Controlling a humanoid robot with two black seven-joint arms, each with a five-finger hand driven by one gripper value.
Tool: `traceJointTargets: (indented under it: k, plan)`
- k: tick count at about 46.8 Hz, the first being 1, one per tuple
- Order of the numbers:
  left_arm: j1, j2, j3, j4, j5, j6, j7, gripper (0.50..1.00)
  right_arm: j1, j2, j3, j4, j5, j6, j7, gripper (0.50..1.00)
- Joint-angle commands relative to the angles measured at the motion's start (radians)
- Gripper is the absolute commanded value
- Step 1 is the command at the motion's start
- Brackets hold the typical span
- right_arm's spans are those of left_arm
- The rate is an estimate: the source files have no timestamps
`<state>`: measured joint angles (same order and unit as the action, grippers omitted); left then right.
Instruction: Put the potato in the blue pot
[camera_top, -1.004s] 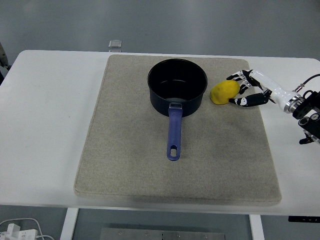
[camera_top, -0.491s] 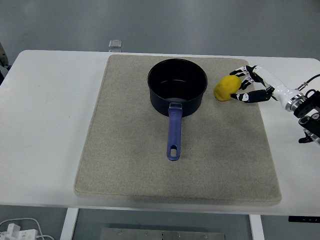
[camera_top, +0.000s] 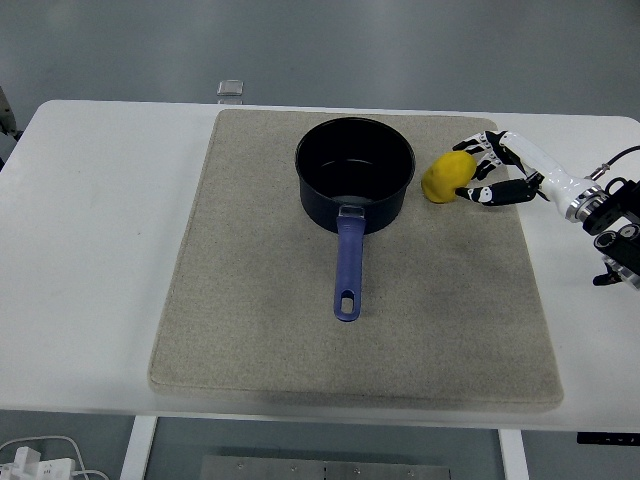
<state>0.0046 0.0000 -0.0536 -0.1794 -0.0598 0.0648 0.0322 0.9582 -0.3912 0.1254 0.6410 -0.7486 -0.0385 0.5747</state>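
The yellow potato (camera_top: 446, 177) is just right of the blue pot (camera_top: 355, 170), close to its rim. My right hand (camera_top: 466, 172) comes in from the right edge and is curled on the potato's right side, fingers above it and thumb below. The potato seems held just above the mat. The pot stands upright and empty at the mat's far middle, with its blue handle (camera_top: 347, 265) pointing toward me. The left arm is out of view.
A large grey felt mat (camera_top: 260, 330) covers most of the white table (camera_top: 90, 250). A small grey block (camera_top: 231, 89) sits at the table's far edge. White cables lie on the floor at the bottom left.
My right hand closed on the potato and raised it slightly. It then carried the potato a little left, toward the pot. The pot has not moved.
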Motion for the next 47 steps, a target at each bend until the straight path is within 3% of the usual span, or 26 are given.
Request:
traceJointTargets:
  k: [1, 30, 47]
  plan:
    - [0.0, 0.0, 0.0, 0.001, 0.0, 0.0, 0.0, 0.992, 0.004, -0.003, 0.0, 0.005, 0.005, 0.002, -0.001, 0.5]
    - [0.0, 0.0, 0.0, -0.002, 0.0, -0.011, 0.0, 0.994, 0.129, -0.104, -0.003, 0.06, 0.094, 0.069, -0.022, 0.5]
    - [0.0, 0.0, 0.0, -0.003, 0.0, -0.011, 0.0, 0.994, 0.209, -0.091, -0.019, 0.126, 0.092, 0.069, -0.053, 0.5]
